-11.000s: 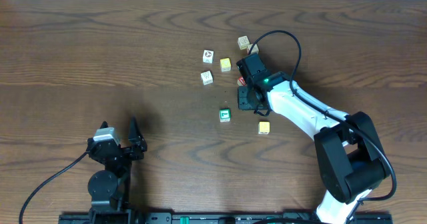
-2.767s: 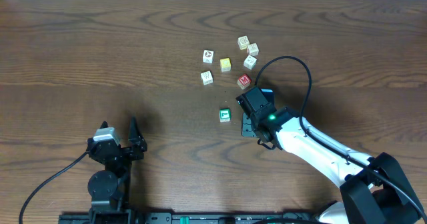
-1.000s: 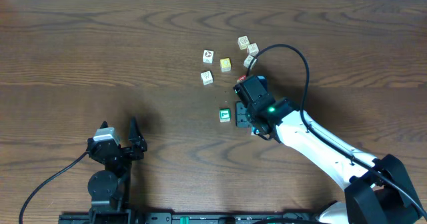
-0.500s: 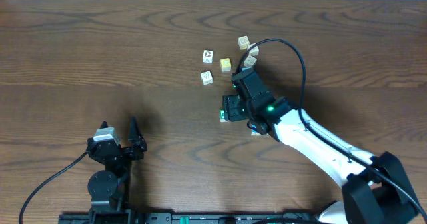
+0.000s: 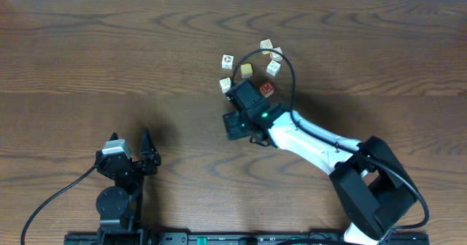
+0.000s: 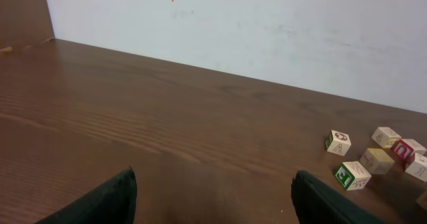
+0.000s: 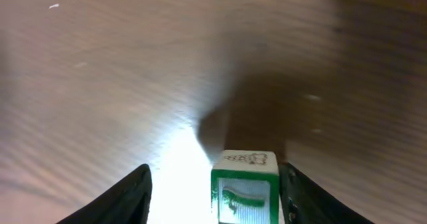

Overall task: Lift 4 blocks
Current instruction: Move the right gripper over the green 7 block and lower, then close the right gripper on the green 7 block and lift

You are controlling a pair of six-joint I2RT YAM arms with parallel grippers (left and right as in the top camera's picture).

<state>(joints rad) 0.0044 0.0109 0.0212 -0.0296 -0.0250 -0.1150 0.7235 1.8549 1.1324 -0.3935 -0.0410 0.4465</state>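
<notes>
Dark wood-grain table, pale wall behind it. No containers anywhere in view; every cube lies loose on the wood.

Landmark: red M block.

- Right arm reaches in from the near right. Its wrist is just beside the landmark, on the robot's left and a little nearer the base.
- Left arm is parked well apart from the landmark, far to the left near the table's front edge.
- Left gripper: jaws spread wide, nothing between them.
- Right gripper: jaws apart around the teal-green block, not clamped. The block sits close against one finger, with a clear gap at the other. Cannot tell whether it is off the wood.
- Pale cubes lie beyond and left of the landmark. One is just beside the right wrist.
- Blue X block: not found in these views.

Risks (judgement): the block is off-centre, so closing could shove or twist it and it may pop out. Wrist travel could knock the neighbouring pale cube or the landmark.
</notes>
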